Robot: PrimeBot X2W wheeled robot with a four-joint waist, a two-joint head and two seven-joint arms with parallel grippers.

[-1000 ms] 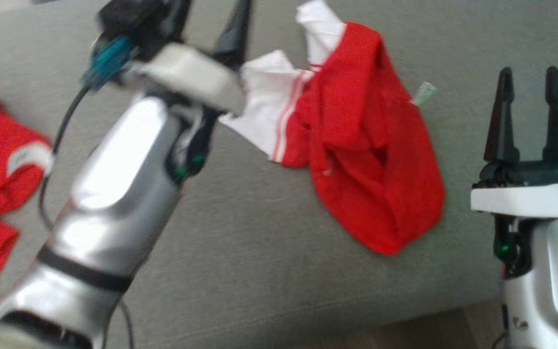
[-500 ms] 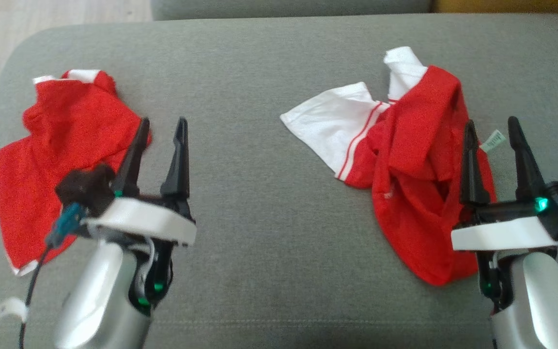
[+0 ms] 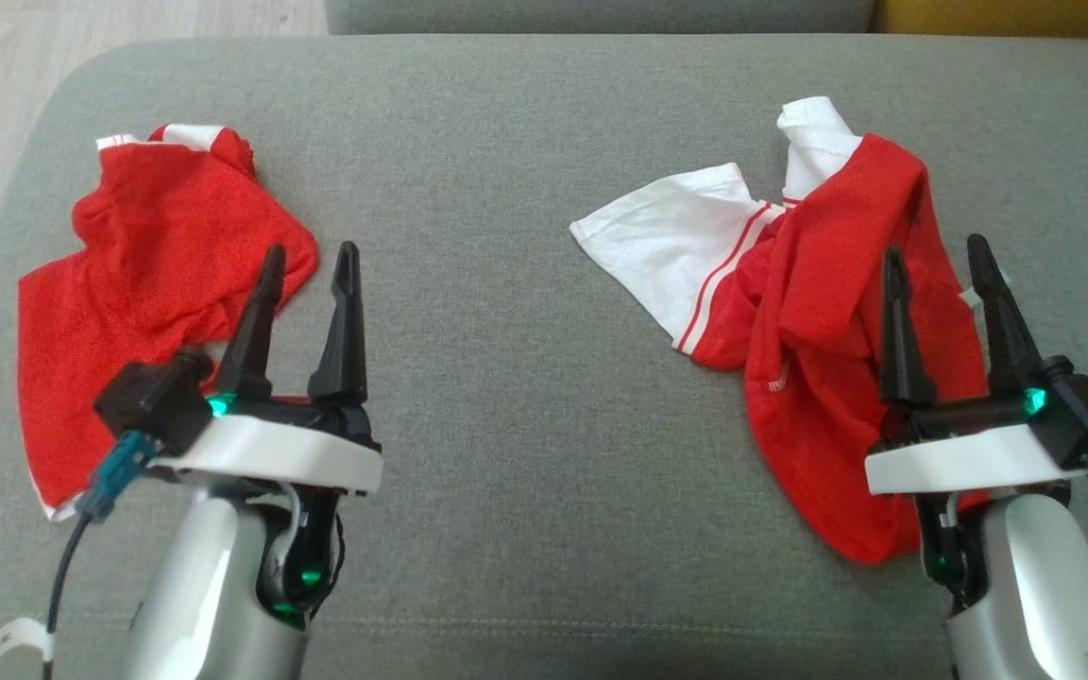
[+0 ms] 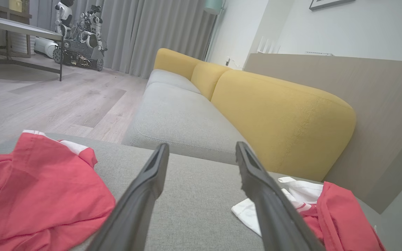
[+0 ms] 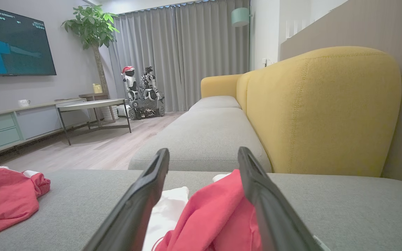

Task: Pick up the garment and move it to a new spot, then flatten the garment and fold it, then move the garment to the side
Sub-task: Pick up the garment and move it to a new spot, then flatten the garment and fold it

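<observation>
We note both arms low at the front edge of the grey sofa seat (image 3: 525, 397). Left fingers (image 3: 347, 269) are spread wide with nothing between them, tips just beside the red garment (image 3: 147, 255) crumpled at the seat's left end. Right fingers (image 3: 893, 283) are likewise apart and empty, over the red-and-white garment (image 3: 818, 312) bunched at the right end, white sleeve spread toward the middle. The garments lie well apart. Yellow backrest (image 5: 319, 111) behind

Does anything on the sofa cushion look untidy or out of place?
Both lie crumpled, not flat: the red garment at left, the red-and-white garment at right, its white part sticking out. Nothing looks damaged.
</observation>
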